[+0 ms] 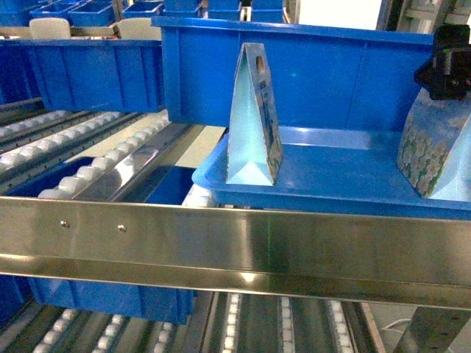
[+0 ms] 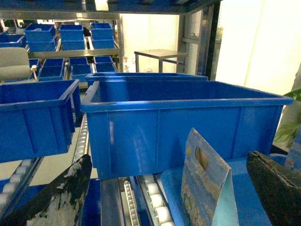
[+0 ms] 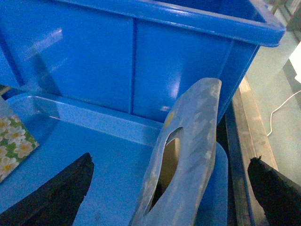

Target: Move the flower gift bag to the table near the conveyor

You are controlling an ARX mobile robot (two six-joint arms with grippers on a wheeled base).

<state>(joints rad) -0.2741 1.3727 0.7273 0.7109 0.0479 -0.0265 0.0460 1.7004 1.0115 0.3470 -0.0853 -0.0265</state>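
The right claw (image 3: pixel 169 188) hangs wide open with one finger on each side of the flower gift bag's (image 3: pixel 186 155) handle, apparently lined up to pinch it. That bag stands on a blue tray (image 1: pixel 346 184) on the conveyor (image 1: pixel 221 243), at the head view's three o'clock. The left claw (image 2: pixel 164 188) is open too, idle beside a second bag (image 2: pixel 204 188).

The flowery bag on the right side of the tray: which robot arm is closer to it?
Right. The right tool is open with the flowery bag between its fingers, at the bag's top. The left tool is open by the other bag, farther left on the tray.
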